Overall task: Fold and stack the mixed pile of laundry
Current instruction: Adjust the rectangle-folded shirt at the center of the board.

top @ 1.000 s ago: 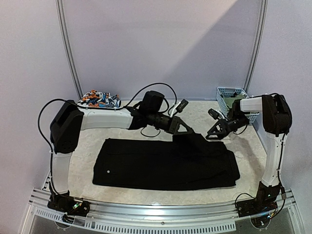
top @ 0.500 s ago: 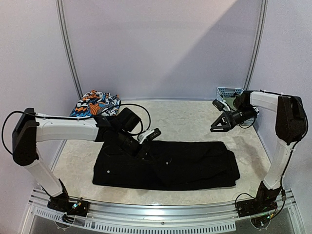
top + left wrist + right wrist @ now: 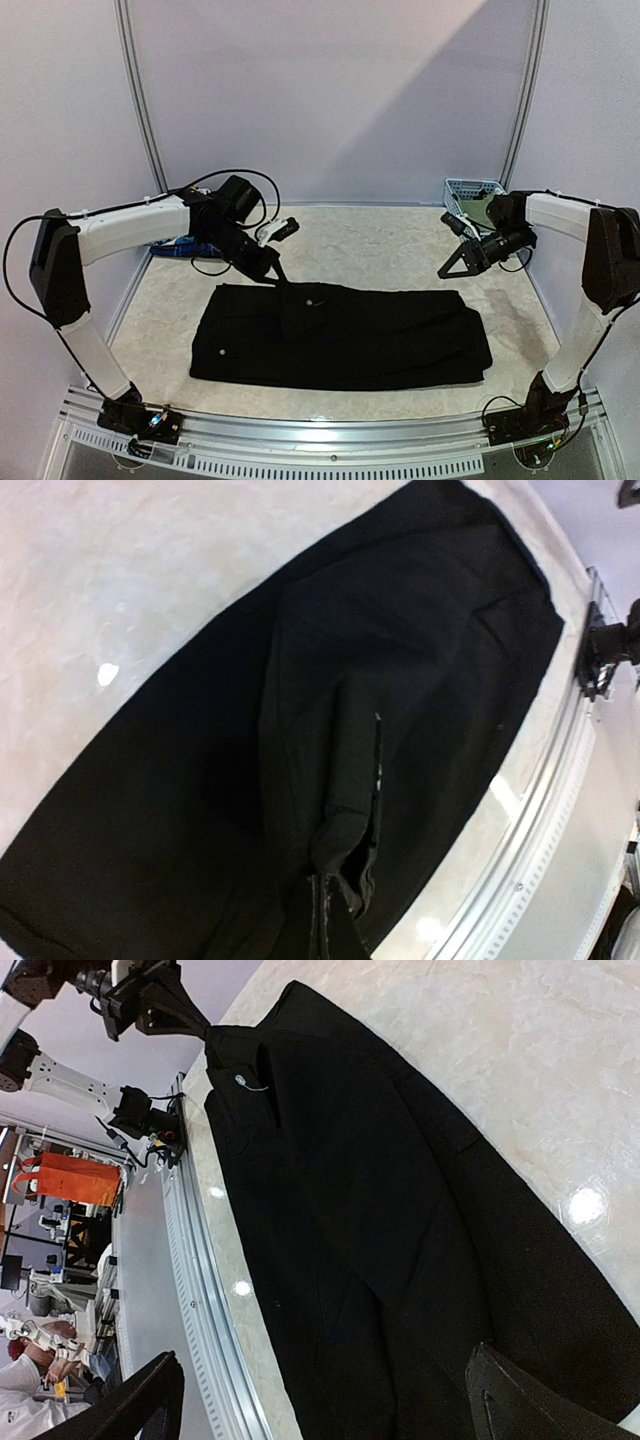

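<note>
1. Top view:
   - Shows the trousers (image 3: 340, 335) spread flat across the lower middle of the frame, long side running left to right on the table (image 3: 400, 240).
   - Shows the left gripper (image 3: 277, 272) clamped on a pinch of cloth at their upper edge, left of centre, pulling it into a small peak. Probably done to lift that edge over for a fold.
   - Finds the right gripper (image 3: 450, 268) at middle right with jaws apart and empty, clear of the cloth and below the basket (image 3: 470, 195). Looks parked out of the way, or waiting to take the other end.

2. Left wrist view:
   - Fills about half with the trousers (image 3: 400, 660), lying from lower left to upper right.
   - Shows a bunched ridge at bottom centre, rising toward the camera where the pinch sits.
   - Cannot make out the fingers themselves here.
   - Leaves bare table in the upper left.

3. Right wrist view:
   - Shows the fingers (image 3: 520, 1405) in the bottom corners, wide apart with nothing between them.
   - Looks along the trousers toward the upper left, where the left gripper bites their far edge.
   - Suggests a fold barely begun.
</note>
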`<action>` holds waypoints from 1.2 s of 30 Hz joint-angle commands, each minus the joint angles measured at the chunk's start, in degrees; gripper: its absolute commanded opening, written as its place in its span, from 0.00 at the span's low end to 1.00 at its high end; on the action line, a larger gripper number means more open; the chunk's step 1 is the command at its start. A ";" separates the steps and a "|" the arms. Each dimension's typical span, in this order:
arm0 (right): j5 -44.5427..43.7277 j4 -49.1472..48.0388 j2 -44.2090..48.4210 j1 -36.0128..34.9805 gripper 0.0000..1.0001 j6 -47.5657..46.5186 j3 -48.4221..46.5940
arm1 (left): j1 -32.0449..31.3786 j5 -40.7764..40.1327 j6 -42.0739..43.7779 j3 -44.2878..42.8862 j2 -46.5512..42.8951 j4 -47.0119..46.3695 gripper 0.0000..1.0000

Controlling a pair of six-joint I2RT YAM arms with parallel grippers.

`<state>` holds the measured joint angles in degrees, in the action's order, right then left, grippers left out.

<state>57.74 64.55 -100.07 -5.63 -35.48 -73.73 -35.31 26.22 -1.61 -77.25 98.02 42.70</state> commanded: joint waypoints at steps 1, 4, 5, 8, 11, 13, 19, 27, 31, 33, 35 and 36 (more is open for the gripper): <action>-1.64 -2.76 1.65 -0.47 0.99 0.85 0.74 | 2.48 -8.46 6.97 -3.91 4.65 11.15 0.04; -1.90 -2.91 1.63 -0.59 0.99 0.90 0.77 | 3.40 -19.95 4.98 -6.11 6.64 12.00 0.25; -2.06 -2.97 1.60 -0.71 0.99 0.86 0.85 | 3.40 -21.53 4.12 -6.46 6.67 10.88 0.30; -2.78 -3.69 1.42 -1.23 0.99 0.78 1.28 | 2.83 -19.48 -1.09 -6.06 4.74 4.45 0.37; -4.82 -4.71 1.19 -2.02 0.99 0.81 1.77 | 0.04 -18.29 -7.22 -5.38 2.58 -1.78 0.41; -7.47 -5.61 1.15 -2.67 0.99 0.94 2.06 | -2.76 -18.29 -10.50 -4.81 1.60 -5.06 0.42; -15.38 -8.66 2.82 -4.60 0.99 0.34 3.73 | -11.68 -25.88 -24.41 -5.03 6.27 -5.84 0.44; -14.44 -8.88 3.19 -4.57 0.99 0.41 3.79 | -20.28 -36.11 -29.83 -21.28 22.64 10.04 0.50; -14.22 -8.45 3.45 -4.56 0.99 0.03 4.10 | -22.08 -37.83 -28.62 -29.19 29.44 19.94 0.48; -14.38 -8.50 3.63 -4.57 0.99 -0.09 4.24 | -22.34 -36.15 -28.51 -29.87 30.68 21.13 0.48; -14.40 -8.59 3.66 -4.57 0.99 -0.11 4.30 | -22.50 -36.07 -28.52 -29.97 31.42 22.03 0.47; -14.24 -8.64 3.66 -4.57 0.99 -0.04 4.30 | -22.63 -37.07 -28.66 -30.24 31.77 23.02 0.46</action>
<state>43.77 56.45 -98.21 -10.07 -34.96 -70.37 -57.32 -8.58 -29.65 -105.47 128.57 58.04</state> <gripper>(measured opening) 0.988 0.474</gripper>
